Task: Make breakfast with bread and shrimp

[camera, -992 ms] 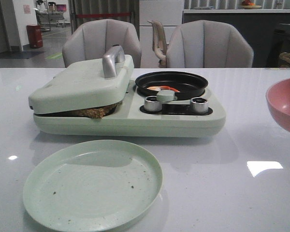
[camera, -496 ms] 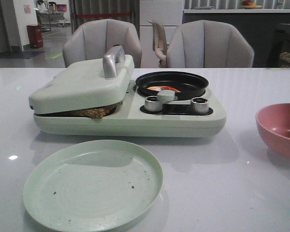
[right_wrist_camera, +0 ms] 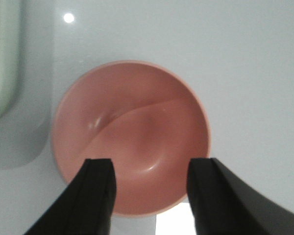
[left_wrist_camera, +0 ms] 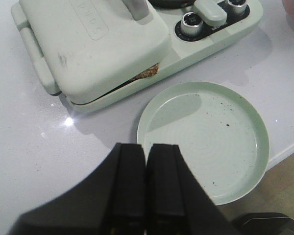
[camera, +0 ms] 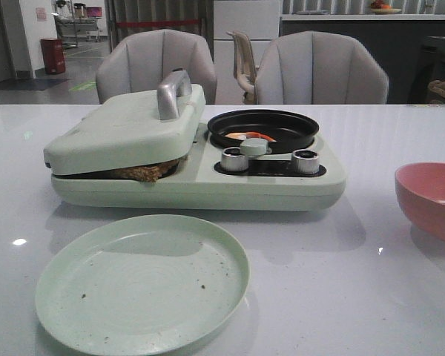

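Setting: a staged dining area inside a larger lab or office hall. White glossy bench [camera: 371, 297] with two grey upholstered chairs [camera: 157, 63] behind it. A green breakfast cooker [camera: 196, 159], plate [camera: 141, 285] and pink bowl [camera: 434, 199] stand on it. Background shows open floor, a red bin [camera: 53, 54], equipment tables and dark cabinets with a counter [camera: 356, 16].

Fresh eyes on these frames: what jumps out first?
The pale green breakfast maker in the table's middle: its lid is down on browned bread poking out at the front, and orange-red shrimp sit in the black pan on its right side. In front lies an empty green plate speckled with crumbs. The right pincer is open above an empty pink bowl; the left pincer is shut, holding nothing.
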`<state>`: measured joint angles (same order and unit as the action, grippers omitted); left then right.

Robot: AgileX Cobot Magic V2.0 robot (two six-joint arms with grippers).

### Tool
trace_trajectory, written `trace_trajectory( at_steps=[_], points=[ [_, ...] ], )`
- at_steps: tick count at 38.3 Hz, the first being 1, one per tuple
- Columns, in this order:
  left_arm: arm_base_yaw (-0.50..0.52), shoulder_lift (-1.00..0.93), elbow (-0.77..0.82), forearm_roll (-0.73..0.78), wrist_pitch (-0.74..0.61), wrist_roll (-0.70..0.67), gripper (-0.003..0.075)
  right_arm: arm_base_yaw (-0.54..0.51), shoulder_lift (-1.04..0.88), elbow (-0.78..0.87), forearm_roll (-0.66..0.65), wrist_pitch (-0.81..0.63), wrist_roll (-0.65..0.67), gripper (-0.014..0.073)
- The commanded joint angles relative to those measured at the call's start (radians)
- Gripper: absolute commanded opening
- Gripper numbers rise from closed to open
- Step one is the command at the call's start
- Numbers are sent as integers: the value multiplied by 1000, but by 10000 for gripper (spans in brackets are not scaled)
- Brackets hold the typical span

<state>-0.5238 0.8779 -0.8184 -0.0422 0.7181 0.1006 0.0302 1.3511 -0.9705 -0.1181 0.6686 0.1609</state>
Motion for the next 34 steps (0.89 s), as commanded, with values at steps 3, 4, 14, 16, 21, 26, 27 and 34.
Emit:
trace_trajectory(
  at_steps=[3,4,14,16,21,26,27,34],
  points=[
    [-8,-5,-28,-11,-70,-9,100,86,-237,24,-15,44,-26,372],
    [-8,-5,-28,-11,-70,-9,100,97,-279,40,-13,52,-26,365],
    [-8,-5,-28,-11,-71,-9,100,112,-664,220,12,210,-26,357],
    [-8,-5,-28,-11,-71,-9,100,112,-724,257,12,221,-26,357],
    [-8,-5,-28,-11,-71,-9,100,112,-856,337,12,225,-26,356],
    [-8,-5,-28,-11,-71,-9,100,112,-888,361,12,242,-26,279],
    [-8,-5,-28,-11,-71,-9,100,112,-888,362,12,245,-26,258],
    [-8,-5,-28,-6,-71,-9,100,112,-888,376,12,250,-26,66]
  ],
)
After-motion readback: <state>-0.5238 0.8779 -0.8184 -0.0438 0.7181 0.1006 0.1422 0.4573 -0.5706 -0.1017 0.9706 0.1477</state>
